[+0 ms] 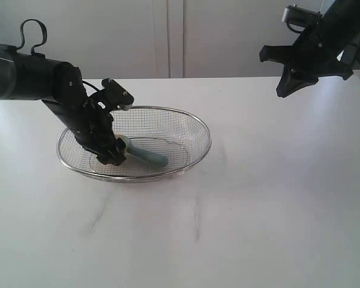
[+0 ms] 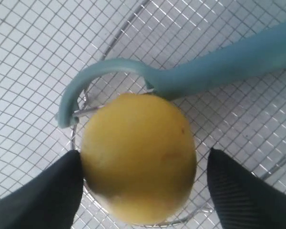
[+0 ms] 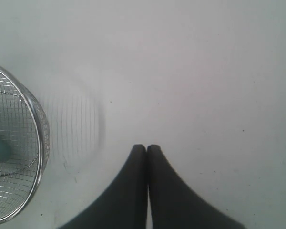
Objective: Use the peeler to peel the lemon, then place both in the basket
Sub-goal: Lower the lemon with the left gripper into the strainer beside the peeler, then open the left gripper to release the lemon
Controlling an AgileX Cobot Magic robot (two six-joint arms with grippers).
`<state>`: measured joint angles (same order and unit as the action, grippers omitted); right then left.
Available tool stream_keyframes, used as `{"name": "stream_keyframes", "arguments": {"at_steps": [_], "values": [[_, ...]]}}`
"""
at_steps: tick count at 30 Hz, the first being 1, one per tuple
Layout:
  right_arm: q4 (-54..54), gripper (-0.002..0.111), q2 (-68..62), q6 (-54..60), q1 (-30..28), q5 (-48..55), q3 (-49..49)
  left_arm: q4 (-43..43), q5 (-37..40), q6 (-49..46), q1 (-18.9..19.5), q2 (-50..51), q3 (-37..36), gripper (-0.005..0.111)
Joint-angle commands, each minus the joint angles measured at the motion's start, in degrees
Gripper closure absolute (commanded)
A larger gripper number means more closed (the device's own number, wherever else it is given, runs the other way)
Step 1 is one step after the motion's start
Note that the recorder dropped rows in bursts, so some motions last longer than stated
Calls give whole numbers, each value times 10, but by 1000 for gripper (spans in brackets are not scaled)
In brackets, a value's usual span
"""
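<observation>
The yellow lemon (image 2: 138,157) lies on the mesh floor of the wire basket (image 1: 199,129), next to the teal-handled peeler (image 2: 214,67), whose curved head arcs round the fruit's far end. My left gripper (image 2: 144,156) reaches down into the basket and straddles the lemon: one finger touches its side, while a gap shows between the fruit and the other finger, so the jaws stand open. In the exterior view the gripper (image 1: 111,153) hides most of the lemon and the peeler (image 1: 149,156) pokes out beside it. My right gripper (image 1: 283,91) hangs shut and empty, high at the back right.
The basket stands left of centre on a white table (image 1: 258,198). The right wrist view shows the basket's rim (image 3: 39,125) off to one side of the shut gripper (image 3: 147,147), with bare tabletop around.
</observation>
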<state>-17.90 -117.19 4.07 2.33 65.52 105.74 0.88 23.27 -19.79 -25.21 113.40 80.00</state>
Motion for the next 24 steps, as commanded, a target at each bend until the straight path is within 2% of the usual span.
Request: {"name": "stream_keyframes", "arguments": {"at_steps": [1, 7, 17, 21, 24], "values": [[0, 108, 6, 0, -3, -2, 4, -9, 4, 5, -2, -1, 2, 31], [0, 108, 6, 0, -3, -2, 4, -3, 55, 4, -2, -5, 43, 31], [0, 108, 6, 0, -3, -2, 4, -3, 85, 4, -2, -62, 47, 33], [0, 108, 6, 0, -3, -2, 4, -3, 124, 4, -2, -78, 47, 43], [0, 108, 6, 0, -3, -2, 4, -3, 145, 4, -2, -82, 47, 58]]}}
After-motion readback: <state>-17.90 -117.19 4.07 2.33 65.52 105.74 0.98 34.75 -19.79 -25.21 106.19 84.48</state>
